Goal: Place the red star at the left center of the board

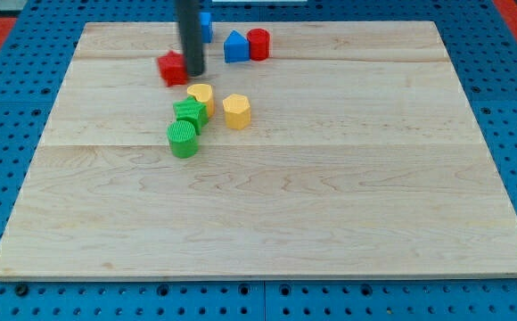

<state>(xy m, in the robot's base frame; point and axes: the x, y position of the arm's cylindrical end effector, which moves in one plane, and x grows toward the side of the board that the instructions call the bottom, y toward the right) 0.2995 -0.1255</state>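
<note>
The red star (171, 68) lies near the view's top, left of centre, on the wooden board (267, 214). My tip (194, 73) stands right against the star's right side, and the rod hides part of it. Just below are a yellow block (201, 96), a green star (188, 113) and a green cylinder (182, 140). A yellow hexagonal block (236, 111) sits to their right.
A blue block (205, 26) shows partly behind the rod at the top edge. A blue house-shaped block (235, 46) and a red cylinder (258, 43) stand together to the right of the rod. Blue pegboard surrounds the board.
</note>
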